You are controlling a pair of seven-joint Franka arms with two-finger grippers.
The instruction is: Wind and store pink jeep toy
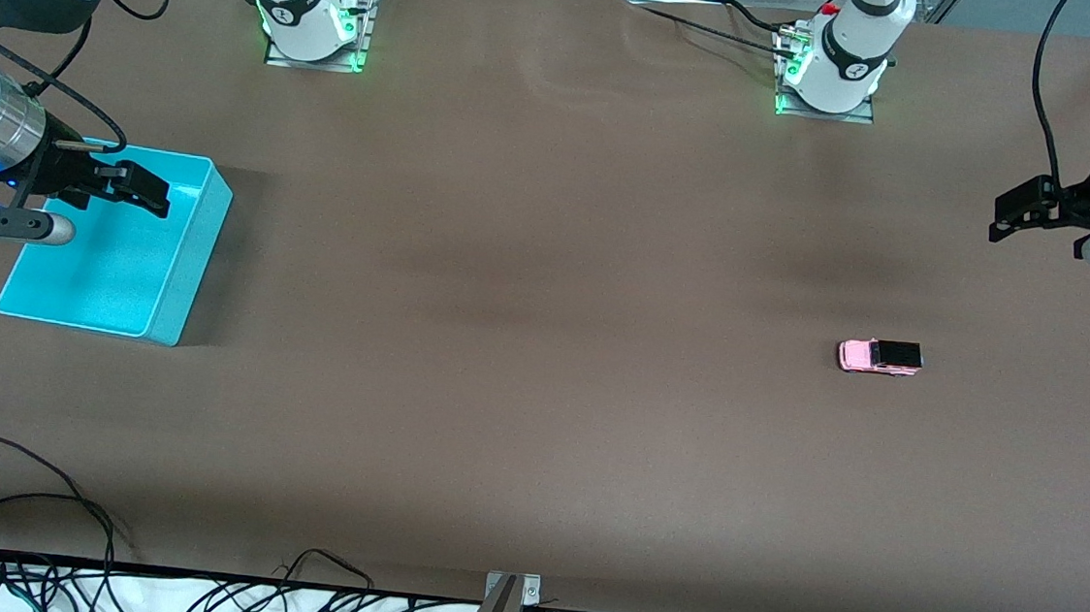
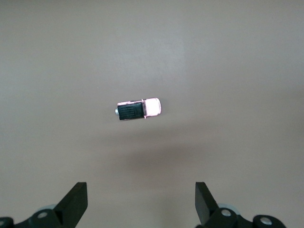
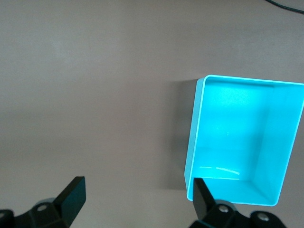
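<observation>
The pink jeep toy point(image 1: 879, 357) sits on the brown tabletop point(image 1: 538, 393) near the left arm's end. No writing shows. The left gripper point(image 2: 141, 202) and right gripper point(image 3: 135, 199) hang up high, fingers wide apart, holding nothing. The right one is beside the cyan bin point(image 1: 177, 306).

Even overhead light falls on my brown table point(image 1: 538, 393), dim and soft. A blurred shadow lies under my left claw point(image 2: 140, 202). My blue bin point(image 3: 280, 142) glares brightly.

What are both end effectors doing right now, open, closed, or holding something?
Left end effector: open, empty, above the pink jeep toy.
Right end effector: open, empty, beside the cyan bin.
</observation>
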